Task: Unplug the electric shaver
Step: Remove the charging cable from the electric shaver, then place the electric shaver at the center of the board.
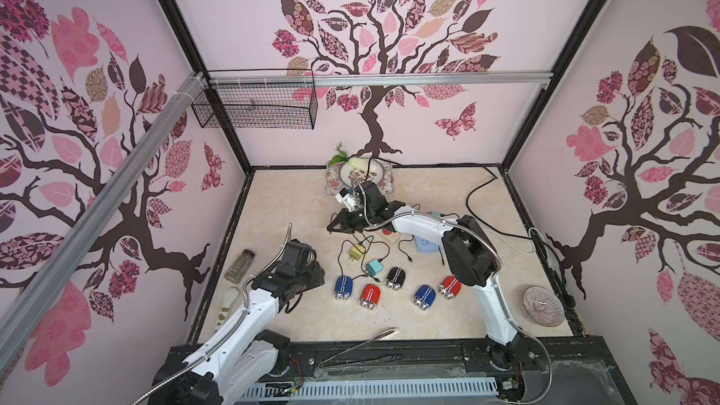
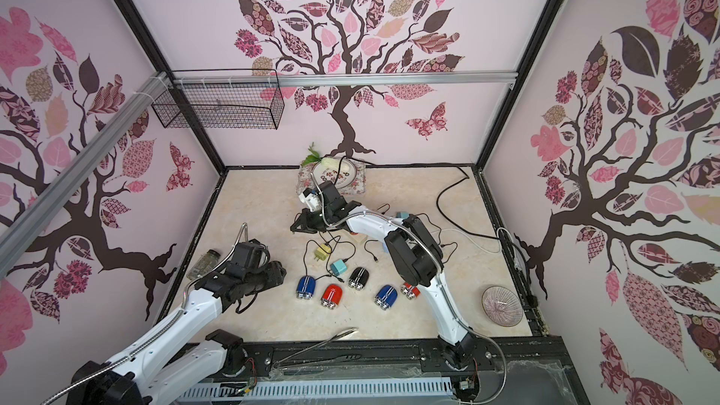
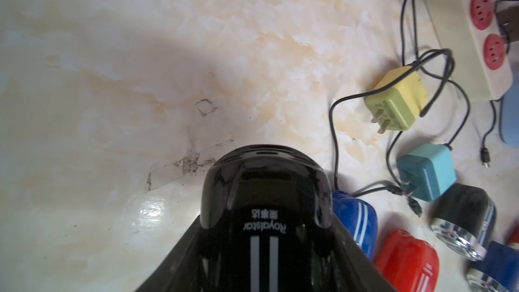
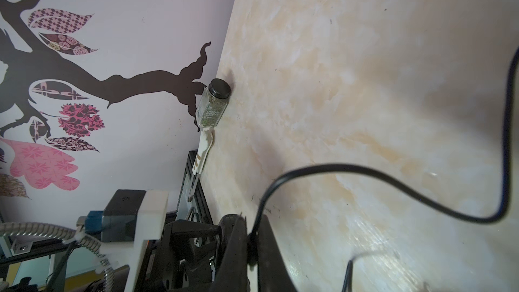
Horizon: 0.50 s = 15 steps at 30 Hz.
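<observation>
My left gripper (image 3: 266, 228) clamps the black Royalstar shaver (image 3: 264, 181), near left; my right gripper (image 4: 251, 237), stretched far, pinches a black cable (image 4: 331, 165) tight.

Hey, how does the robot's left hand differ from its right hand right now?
The left hand holds a black shaver, jaws spread by its body; the right hand is pinched almost fully shut on a thin black cable. The left hand sits near the spice jar at the front left; the right hand reaches farther back, toward the floral tray. Both grip something black.
</observation>
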### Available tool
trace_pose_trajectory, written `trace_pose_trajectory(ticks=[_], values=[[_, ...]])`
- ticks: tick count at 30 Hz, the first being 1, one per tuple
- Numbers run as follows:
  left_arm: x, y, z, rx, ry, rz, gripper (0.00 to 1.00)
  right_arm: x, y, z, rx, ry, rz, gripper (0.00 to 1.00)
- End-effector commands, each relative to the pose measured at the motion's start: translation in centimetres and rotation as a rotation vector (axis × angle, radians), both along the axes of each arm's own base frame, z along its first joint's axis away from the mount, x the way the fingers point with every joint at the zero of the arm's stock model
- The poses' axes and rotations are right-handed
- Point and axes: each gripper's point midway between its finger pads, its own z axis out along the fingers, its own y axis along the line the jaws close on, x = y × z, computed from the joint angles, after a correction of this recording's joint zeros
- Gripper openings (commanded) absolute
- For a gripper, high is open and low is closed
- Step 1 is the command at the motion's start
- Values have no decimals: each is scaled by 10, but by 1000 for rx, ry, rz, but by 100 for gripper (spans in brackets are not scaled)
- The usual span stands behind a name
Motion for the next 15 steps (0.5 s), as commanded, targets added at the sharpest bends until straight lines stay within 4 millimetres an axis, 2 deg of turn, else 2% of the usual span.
trace_pose_trajectory(ticks=[1, 6, 15], values=[[5, 3, 1, 26, 11, 30, 8, -13, 16, -17, 4, 17, 38, 8], [-1, 6, -15, 66, 96, 29, 8, -27, 27, -33, -12, 40, 64, 7], [-2, 7, -23, 127, 132, 12, 9, -36, 32, -62, -40, 88, 83, 8]])
